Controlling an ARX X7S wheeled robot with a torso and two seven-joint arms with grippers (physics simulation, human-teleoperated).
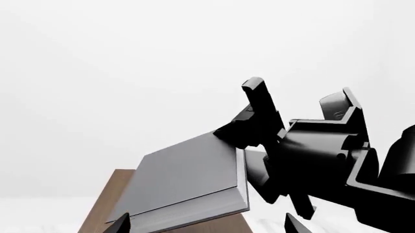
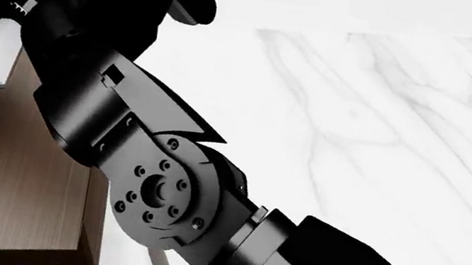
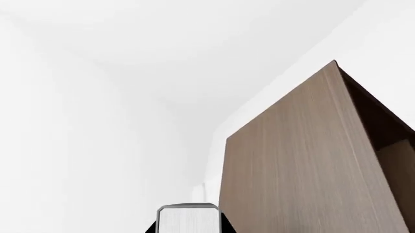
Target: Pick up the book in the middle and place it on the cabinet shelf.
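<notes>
Book (image 1: 184,182) between right fingers (image 1: 259,104)

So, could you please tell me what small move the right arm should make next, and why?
Probably lower the right pincer a little while levelling the book. The pincer grips the book by one corner, and the book hangs tilted over the brown cabinet shelf; whether they touch yet is unclear. Release should likely wait.

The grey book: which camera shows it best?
The left wrist view: the grey book shows its whole cover and page edges, the right hand pinching its corner above the brown cabinet. The head view catches only a corner at its edge; the right wrist view shows one end.
</notes>
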